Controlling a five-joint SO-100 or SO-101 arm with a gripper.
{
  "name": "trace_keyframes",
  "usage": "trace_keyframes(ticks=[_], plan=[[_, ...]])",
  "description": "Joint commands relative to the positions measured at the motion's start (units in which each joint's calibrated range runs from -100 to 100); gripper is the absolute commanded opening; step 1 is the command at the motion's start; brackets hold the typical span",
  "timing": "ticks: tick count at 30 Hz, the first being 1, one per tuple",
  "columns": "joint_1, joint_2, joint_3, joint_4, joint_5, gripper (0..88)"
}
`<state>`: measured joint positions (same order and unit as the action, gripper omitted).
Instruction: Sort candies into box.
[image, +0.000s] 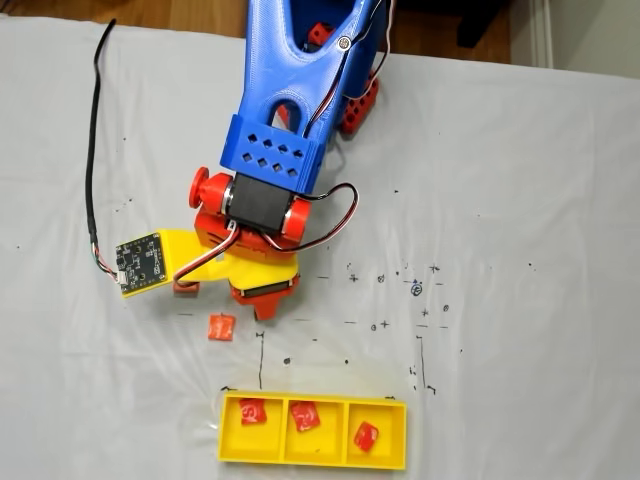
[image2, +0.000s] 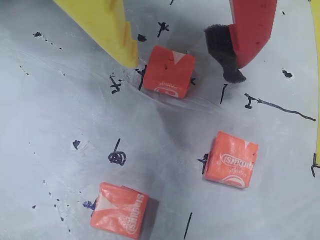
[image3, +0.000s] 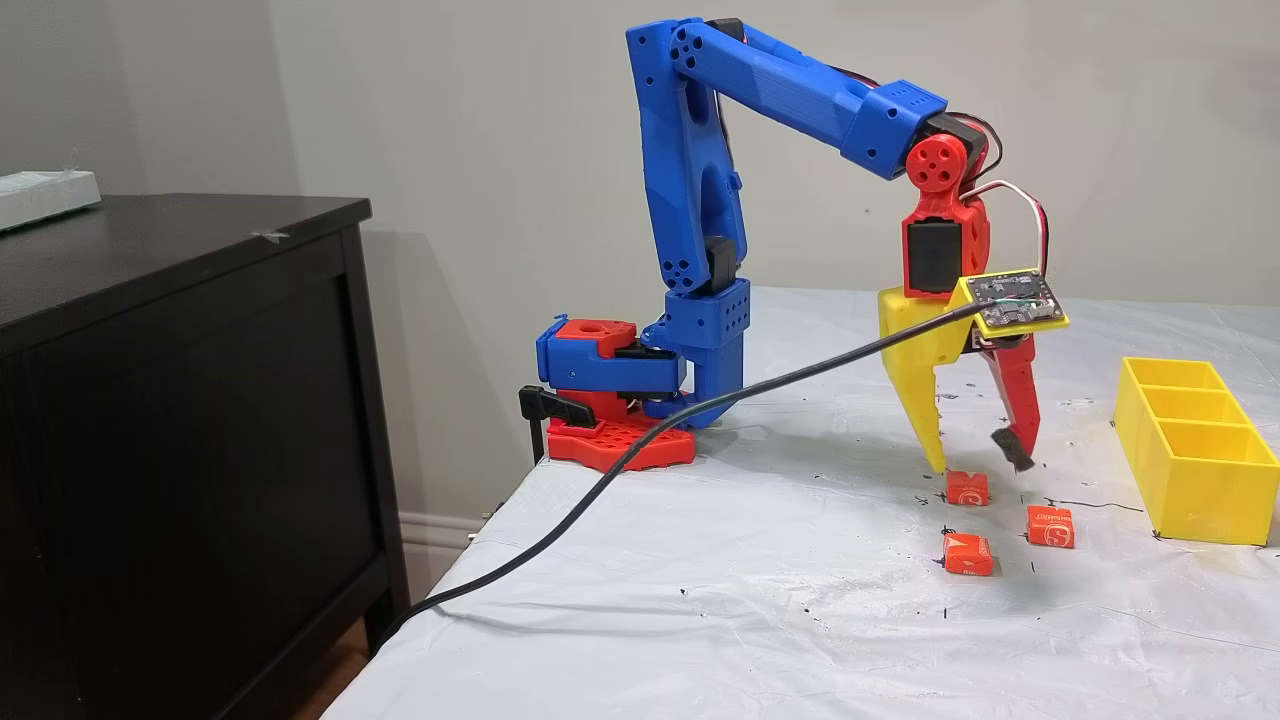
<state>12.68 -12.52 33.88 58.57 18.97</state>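
Note:
My gripper (image2: 183, 65) is open and points down. Its yellow finger (image2: 120, 40) and its red finger with a black pad (image2: 250, 35) straddle one orange-red candy (image2: 168, 71) on the white sheet. In a fixed view the fingertips hang just above that candy (image3: 967, 488). Two more loose candies lie nearby (image2: 231, 159) (image2: 120, 209). The yellow box (image: 312, 462) has three compartments in a row, with one candy in each (image: 252, 411) (image: 304, 415) (image: 366, 435). From the side, the box (image3: 1200, 490) stands to the right of the gripper.
The blue arm (image3: 700, 200) rises from a red base (image3: 610, 420) at the table's far side. A black cable (image3: 700, 410) runs from the wrist camera board across the table and off its edge. A dark cabinet (image3: 180, 400) stands left of the table.

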Motion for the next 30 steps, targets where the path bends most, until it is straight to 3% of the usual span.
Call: trace_keyframes(ticks=[1,18,22,23,30], plan=[[0.00,-3.17,0.49,-0.90,0.44,26.6],[-1.45,7.09,0.58,-7.20,-0.59,26.6],[-2.08,10.06,-0.06,-9.98,-1.71,9.9],[-2.26,10.82,-0.33,-10.47,-1.90,1.6],[-2.35,5.74,-0.42,-11.46,-2.88,0.2]])
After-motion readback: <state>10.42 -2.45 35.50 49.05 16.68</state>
